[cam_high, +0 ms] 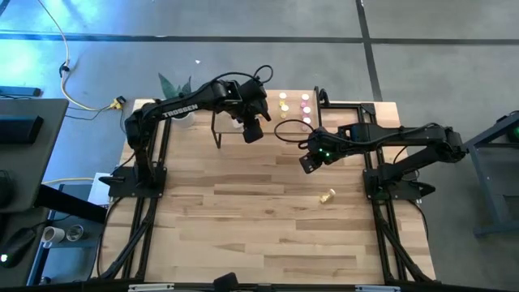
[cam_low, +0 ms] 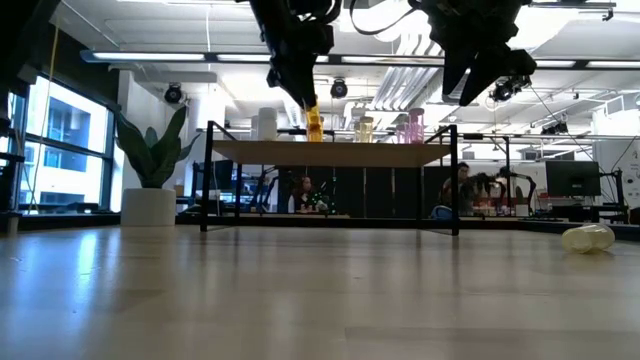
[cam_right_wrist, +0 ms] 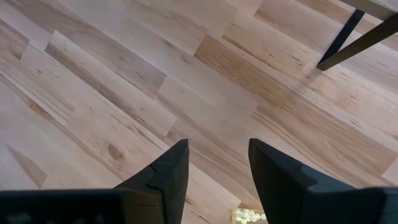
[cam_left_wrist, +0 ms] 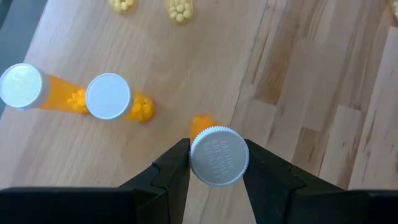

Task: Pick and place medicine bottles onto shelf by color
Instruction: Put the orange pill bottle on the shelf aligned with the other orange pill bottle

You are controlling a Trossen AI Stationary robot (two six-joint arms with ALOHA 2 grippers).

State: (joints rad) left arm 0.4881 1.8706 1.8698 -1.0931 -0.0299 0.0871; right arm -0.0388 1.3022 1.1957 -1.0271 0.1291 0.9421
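The light-wood shelf (cam_low: 330,153) stands on black legs at the table's far middle. My left gripper (cam_left_wrist: 217,152) is above it, shut on an orange bottle (cam_low: 314,122) with a white cap. Two more orange bottles (cam_left_wrist: 109,96) (cam_left_wrist: 25,87) stand upright on the shelf beside it. Pale yellow and pink bottles (cam_high: 305,101) stand farther right on the shelf. One pale bottle (cam_high: 326,196) lies on its side on the tabletop. My right gripper (cam_high: 309,161) hangs open and empty over the table, between the shelf and that bottle. My left gripper pinches the rim of the orange bottle's white cap (cam_left_wrist: 218,163) between its two fingers. The fingers come from above, pointing down. The bottle hangs upright below them, near the shelf's near edge. Whether its base (cam_low: 314,137) touches the board or is just above it, I cannot tell.
A potted plant (cam_low: 150,160) stands at the table's far left, beside the shelf. The shelf's black leg (cam_right_wrist: 348,31) shows ahead of my right gripper. The tabletop's near half (cam_high: 243,235) is bare wood. People sit at desks in the room behind.
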